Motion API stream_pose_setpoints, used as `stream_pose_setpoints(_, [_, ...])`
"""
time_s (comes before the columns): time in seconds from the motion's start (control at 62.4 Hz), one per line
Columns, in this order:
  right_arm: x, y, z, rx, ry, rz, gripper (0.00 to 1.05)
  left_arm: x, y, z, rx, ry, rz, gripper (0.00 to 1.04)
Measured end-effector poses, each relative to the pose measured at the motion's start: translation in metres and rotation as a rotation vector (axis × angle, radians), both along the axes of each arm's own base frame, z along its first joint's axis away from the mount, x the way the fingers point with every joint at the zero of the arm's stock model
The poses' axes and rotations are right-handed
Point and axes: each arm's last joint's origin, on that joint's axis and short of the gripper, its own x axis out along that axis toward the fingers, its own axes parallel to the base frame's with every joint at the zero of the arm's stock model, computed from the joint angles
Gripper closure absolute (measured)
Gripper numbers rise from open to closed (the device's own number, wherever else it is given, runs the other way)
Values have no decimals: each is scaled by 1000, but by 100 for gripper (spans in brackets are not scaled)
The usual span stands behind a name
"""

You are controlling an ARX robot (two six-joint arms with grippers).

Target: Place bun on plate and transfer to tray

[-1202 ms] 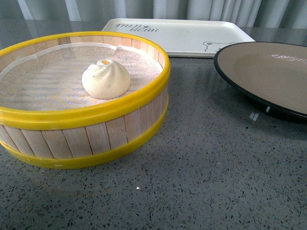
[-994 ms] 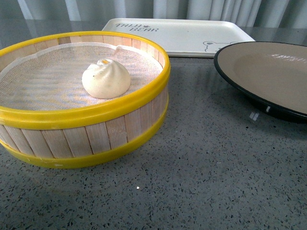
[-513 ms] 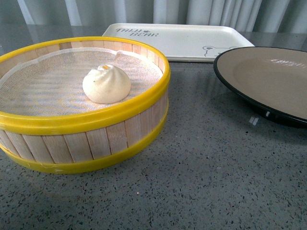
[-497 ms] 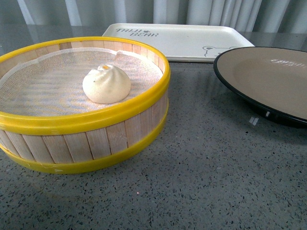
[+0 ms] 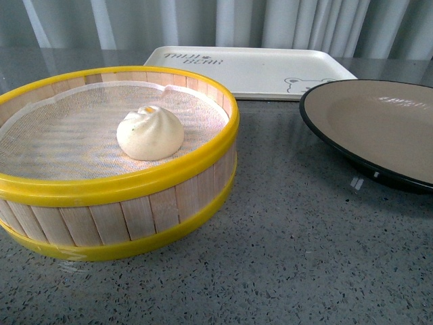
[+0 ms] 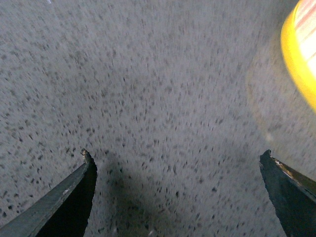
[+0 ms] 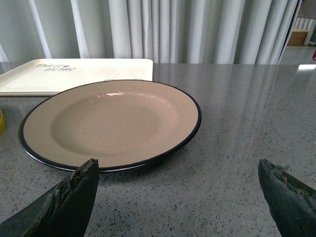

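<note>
The off-white bun (image 5: 150,133) rests on white cloth inside a yellow-rimmed wooden steamer basket (image 5: 128,179) at the left of the front view. To its right lies the taupe plate (image 5: 379,122) with a black rim, empty; the right wrist view shows the plate (image 7: 111,121) too. Behind both lies the cream tray (image 5: 250,64), also seen as the tray (image 7: 74,74) beyond the plate. My left gripper (image 6: 177,158) is open over bare speckled countertop, with the basket's yellow rim (image 6: 298,57) off to one side. My right gripper (image 7: 177,165) is open, low over the counter, just short of the plate's near rim. Neither arm shows in the front view.
The grey speckled countertop (image 5: 304,257) stretches in front of the basket and plate. White curtains (image 5: 223,20) hang behind the table's far edge. In the right wrist view the counter (image 7: 247,113) extends beside the plate.
The front view has shifted a little: basket, bun, plate and tray all sit slightly lower in the picture than a second ago. Their places relative to one another are unchanged.
</note>
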Motion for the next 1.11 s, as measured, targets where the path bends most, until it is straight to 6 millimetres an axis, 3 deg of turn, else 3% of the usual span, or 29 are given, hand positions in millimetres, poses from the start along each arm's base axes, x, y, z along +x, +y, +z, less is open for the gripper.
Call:
stream_pose_setpoints(0.273, [0, 0, 0, 0, 0, 0, 9, 21, 1, 28, -34, -127, 34, 7])
stream_pose_setpoints(0.433, [0, 0, 0, 0, 0, 0, 9, 47, -5, 58, -2, -188, -19, 7])
stream_pose_setpoints(0.577, [0, 0, 0, 0, 0, 0, 9, 79, -17, 99, 26, -262, -98, 7])
stream_pose_setpoints(0.705, [0, 0, 0, 0, 0, 0, 9, 106, -36, 136, 55, -303, -201, 7])
stream_pose_setpoints(0.818, [0, 0, 0, 0, 0, 0, 9, 129, -67, 161, 77, -272, -341, 7])
stream_pose_setpoints(0.946, [0, 0, 0, 0, 0, 0, 9, 141, -98, 166, 108, -205, -453, 7])
stream_pose_setpoints(1.106, [0, 0, 0, 0, 0, 0, 9, 143, -130, 152, 142, -121, -571, 7])
